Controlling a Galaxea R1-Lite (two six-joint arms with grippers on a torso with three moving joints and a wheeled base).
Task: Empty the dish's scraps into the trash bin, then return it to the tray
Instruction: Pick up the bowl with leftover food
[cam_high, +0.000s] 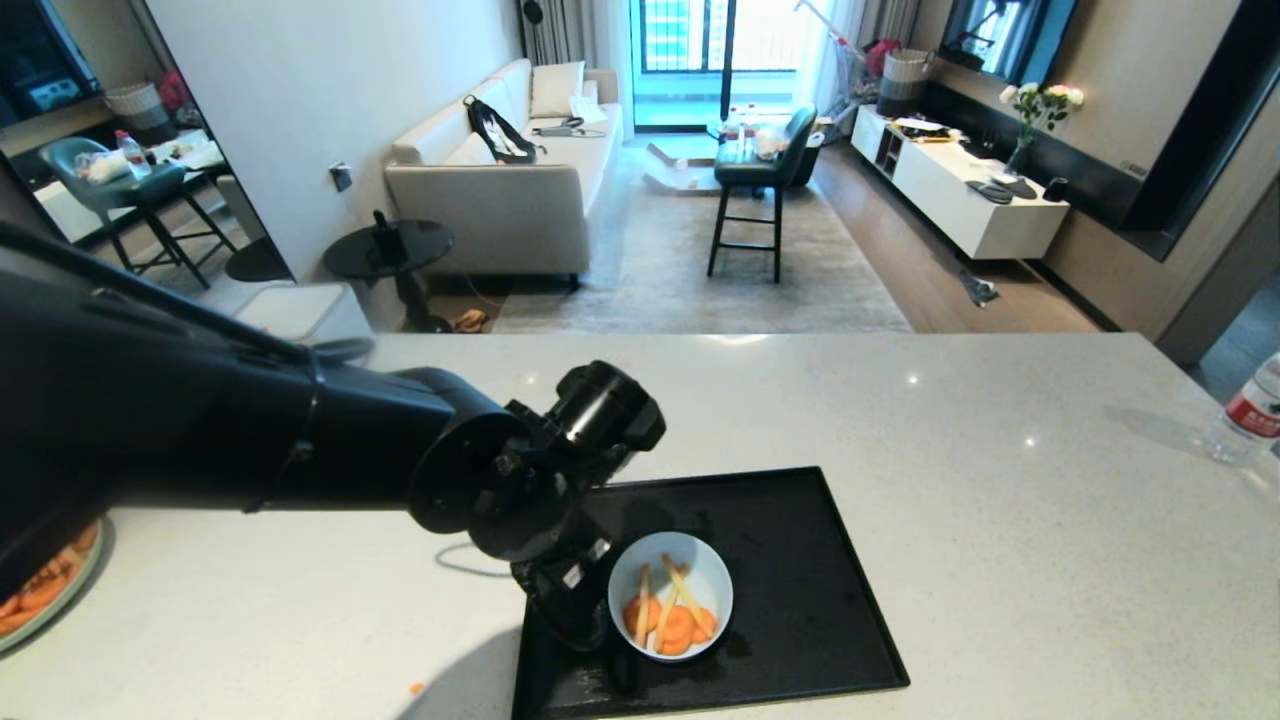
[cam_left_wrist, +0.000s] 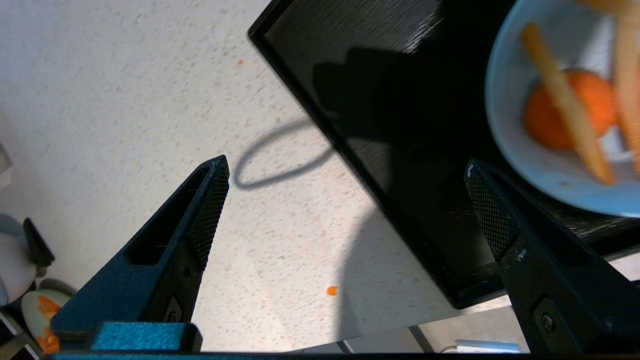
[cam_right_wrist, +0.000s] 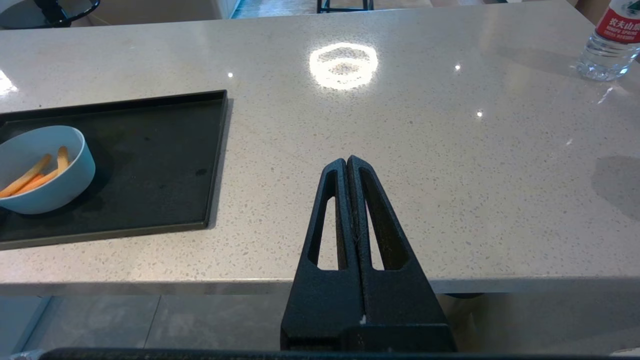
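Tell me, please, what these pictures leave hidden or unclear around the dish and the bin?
- Trash bin: in no view.
- Left gripper: open in its wrist view; in the head view the arm's own body hides the fingers.
- Dish: cut off by the edge in both wrist views; its whole rim is visible beside the left arm in the head view.
- Scraps: blurred in the left wrist view.
- Tray: left corner covered by the arm.

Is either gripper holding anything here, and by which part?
Nothing is held. The left gripper is open beside the dish; the right gripper is shut on nothing.
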